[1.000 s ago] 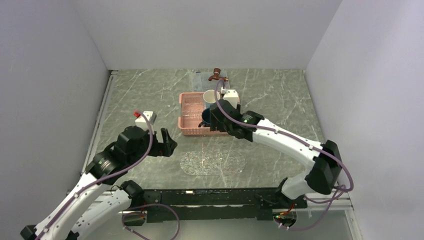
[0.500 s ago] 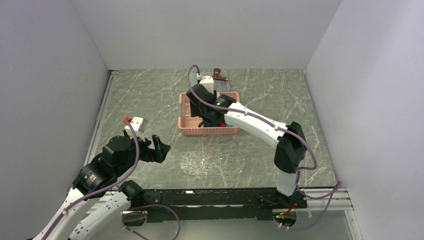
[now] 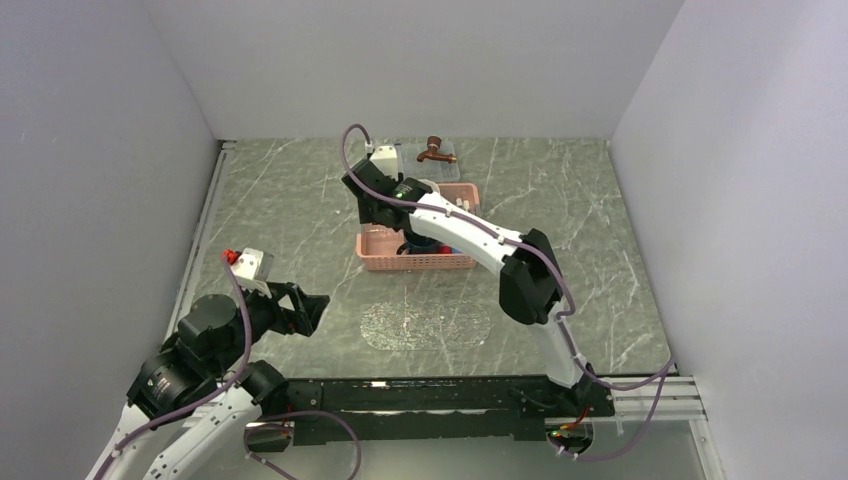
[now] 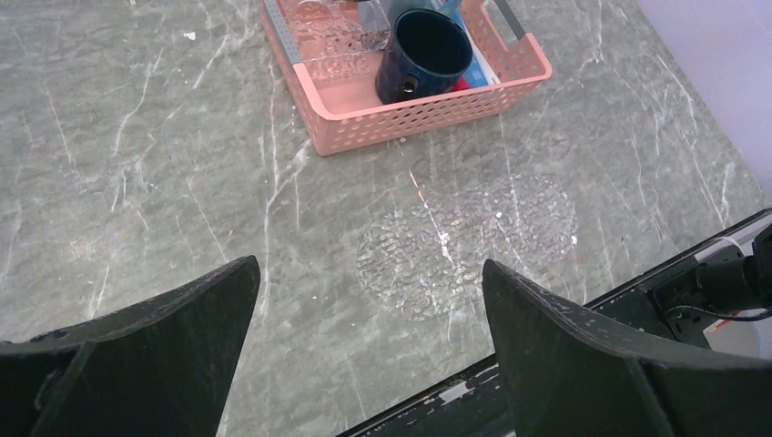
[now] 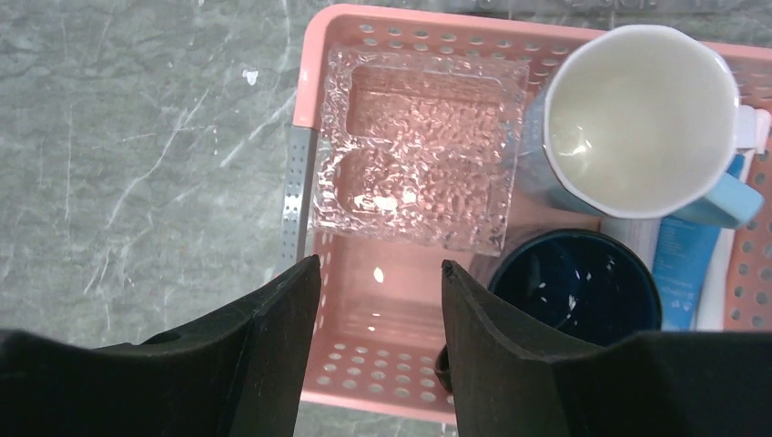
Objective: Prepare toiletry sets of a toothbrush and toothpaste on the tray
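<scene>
The small clear tray [image 5: 414, 150] lies in the left half of the pink basket [image 5: 364, 18]. My right gripper [image 5: 380, 264] hovers over the basket's near left part, just short of the tray, open with nothing between its fingers. A light-blue toothpaste tube [image 5: 685, 264] lies along the basket's right side behind the mugs and shows as a blue strip of toothpaste [image 4: 480, 66] in the left wrist view. Pale slim sticks that look like toothbrushes [image 3: 462, 205] show at the basket's right end. My left gripper [image 3: 310, 305] hangs open wide over the near left table.
A white-and-blue mug [image 5: 637, 118] and a dark blue mug [image 5: 575, 287] stand in the basket's right half. A larger clear oval tray [image 3: 425, 325] lies on the table in front of the basket. A brown faucet-shaped piece [image 3: 435, 150] sits at the back.
My right arm has swung left across the basket to its left side, and its jaws have narrowed. My left arm has pulled back toward the near left.
</scene>
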